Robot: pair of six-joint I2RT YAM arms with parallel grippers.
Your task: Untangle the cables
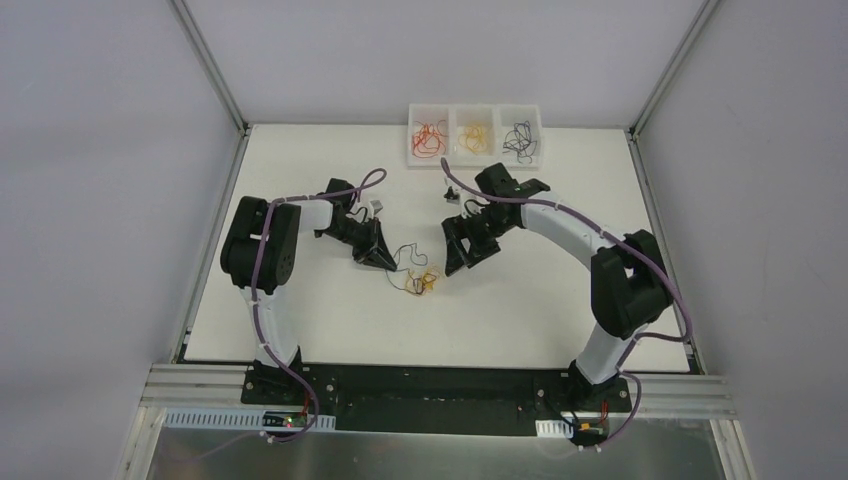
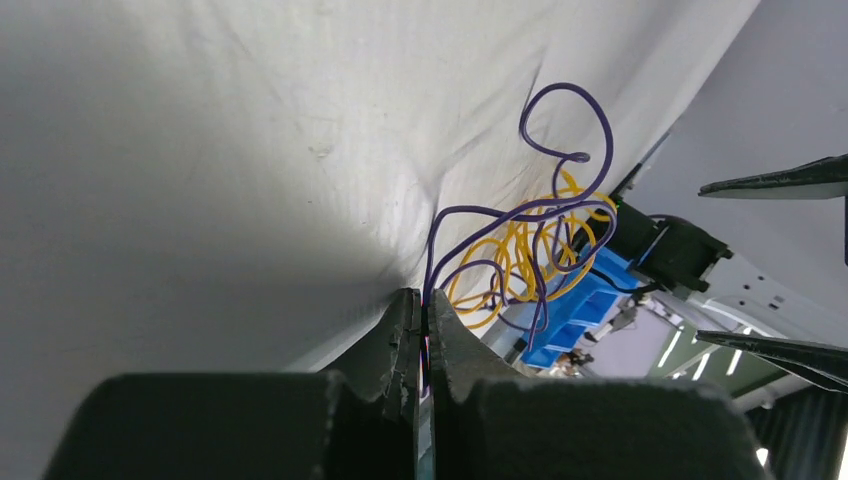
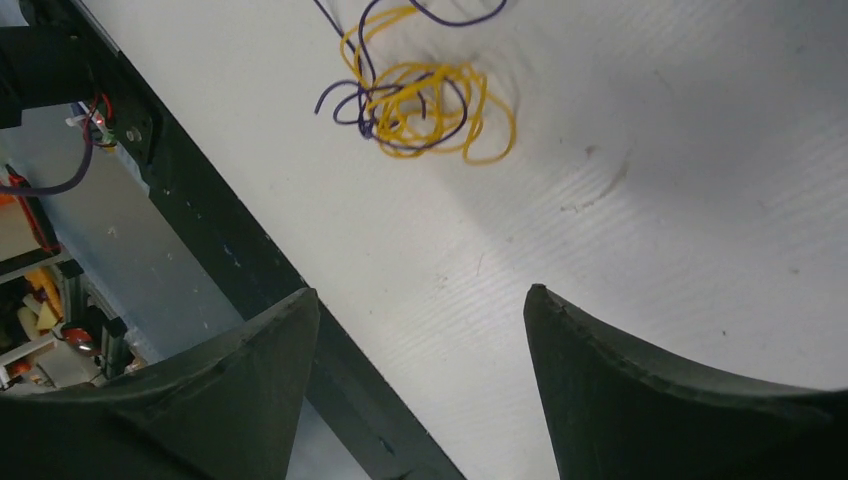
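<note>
A white table (image 1: 300, 300) fills the floor of a grey-walled cell framed by aluminium posts (image 1: 205, 60). Near its middle, the left gripper (image 2: 422, 310) has its jaws clenched on the purple cable (image 2: 565, 87) partway along. From the pinch two strands rise and loop away over the surface into the tangle. There they thread through the coils of the yellow cable (image 3: 410, 100), and the knot lies on the table between the two grippers, slightly nearer the bases. The right gripper (image 3: 422, 292) hangs just beside the tangle on its other side. Its fingers (image 3: 270, 350) are spread wide and hold nothing, and bare table shows in the gap between them. Nothing stands between either gripper and the knot. Further out, the left arm (image 1: 262, 245) folds in from the left edge and the right arm (image 1: 620, 280) arches in from the right. Their own lilac hoses trail along them above the work. At the far edge are three white bins (image 1: 474, 160), well apart from the tangle, holding red, yellow and dark cables. The black base rail (image 1: 430, 385) bounds the near edge, and open table lies to the left, to the right and toward that rail.
</note>
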